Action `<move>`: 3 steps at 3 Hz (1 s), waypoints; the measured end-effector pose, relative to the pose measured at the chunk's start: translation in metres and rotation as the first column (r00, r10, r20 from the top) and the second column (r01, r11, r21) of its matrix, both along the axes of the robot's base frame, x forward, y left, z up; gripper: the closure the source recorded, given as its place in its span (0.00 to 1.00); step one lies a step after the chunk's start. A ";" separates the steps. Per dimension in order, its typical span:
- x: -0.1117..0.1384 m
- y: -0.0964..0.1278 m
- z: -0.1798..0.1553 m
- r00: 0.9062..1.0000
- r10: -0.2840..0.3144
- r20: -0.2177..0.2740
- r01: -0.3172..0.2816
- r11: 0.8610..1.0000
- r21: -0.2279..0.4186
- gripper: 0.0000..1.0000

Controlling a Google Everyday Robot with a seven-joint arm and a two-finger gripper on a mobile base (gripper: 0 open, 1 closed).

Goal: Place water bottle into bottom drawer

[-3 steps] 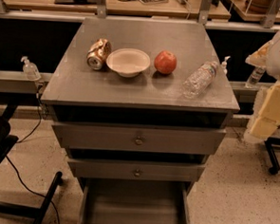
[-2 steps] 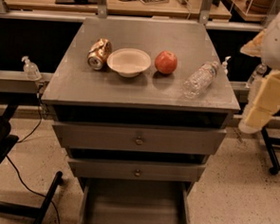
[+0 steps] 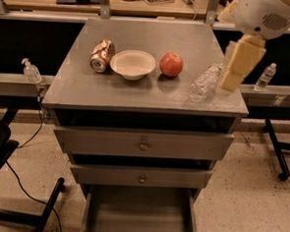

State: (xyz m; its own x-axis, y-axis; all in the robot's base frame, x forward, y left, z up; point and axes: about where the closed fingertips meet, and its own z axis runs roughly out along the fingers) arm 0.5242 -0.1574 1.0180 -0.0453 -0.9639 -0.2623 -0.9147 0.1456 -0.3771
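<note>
Grey cabinet (image 3: 87, 92), seen from the front; 12 o'clock = far edge of its top.

Bottom drawer (image 3: 139, 213): pulled out toward 6 o'clock, flat grey floor in view between low side walls. Above it, two upper drawers (image 3: 109, 141), each with a round centre knob.

Robot arm (image 3: 264, 14): white housing enters at the upper right, off the 2 o'clock corner of the top. The gripper (image 3: 233, 76), cream-coloured, hangs from it over the 3 o'clock edge and tilts down toward 7 o'clock. Wide or narrow: wide. Its lower end overlaps the cap end of the bottle; touching or above it: cannot tell.

Bowl (image 3: 133, 63): white, upright, near the centre of the top.

Water bottle (image 3: 203, 84): lies on its side on the cabinet top at about 4 o'clock, near the right edge. Long axis runs 7 o'clock to 1 o'clock, cap end at 1 o'clock, base toward the front edge. Clear, crinkled. Label band too faint to read.

Apple (image 3: 171, 64): red, between bowl and bottle, apart from both.

Can (image 3: 102, 55): on its side at 9 o'clock of the bowl, just beside it, round end toward 7 o'clock. Printing not legible.

Off the cabinet: small clear bottle (image 3: 265, 77) on the right ledge; pump dispenser (image 3: 31, 70) on the left ledge.
</note>
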 end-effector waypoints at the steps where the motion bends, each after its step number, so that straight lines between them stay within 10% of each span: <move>1: 0.003 0.004 0.000 1.000 0.010 0.010 -0.010 1.000 -0.006 0.00; 3: 0.020 -0.033 -0.039 0.993 0.116 0.016 -0.108 0.959 -0.262 0.00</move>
